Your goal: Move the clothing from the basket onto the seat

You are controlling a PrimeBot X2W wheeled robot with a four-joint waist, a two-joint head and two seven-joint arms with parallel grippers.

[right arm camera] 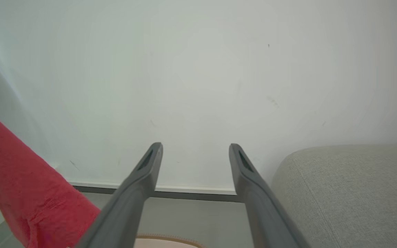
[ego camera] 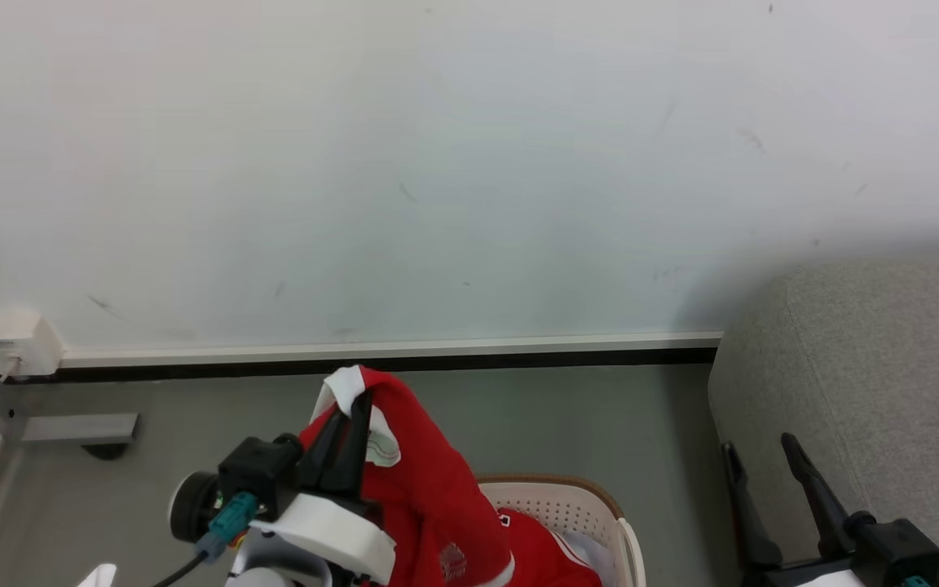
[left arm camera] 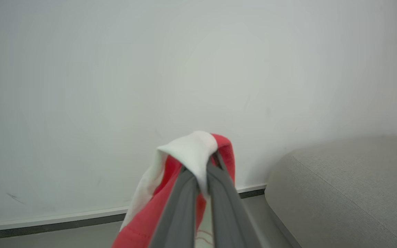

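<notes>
With left gripper (ego camera: 355,412) pinching the jersey (ego camera: 429,489) and right gripper (ego camera: 759,444) spread empty, lift clear of the basket (ego camera: 567,483) below, swing right to the seat (ego camera: 885,367).

Grey floor (ego camera: 584,416) across lower frame; basket (ego camera: 555,481) sits on it btm ctr, seat (ego camera: 869,367) lower right.

The white wall (ego camera: 469,163) carries faint scuffs. A pale skirting (ego camera: 388,351) lines the wall's base above grey floor (ego camera: 567,424).
</notes>
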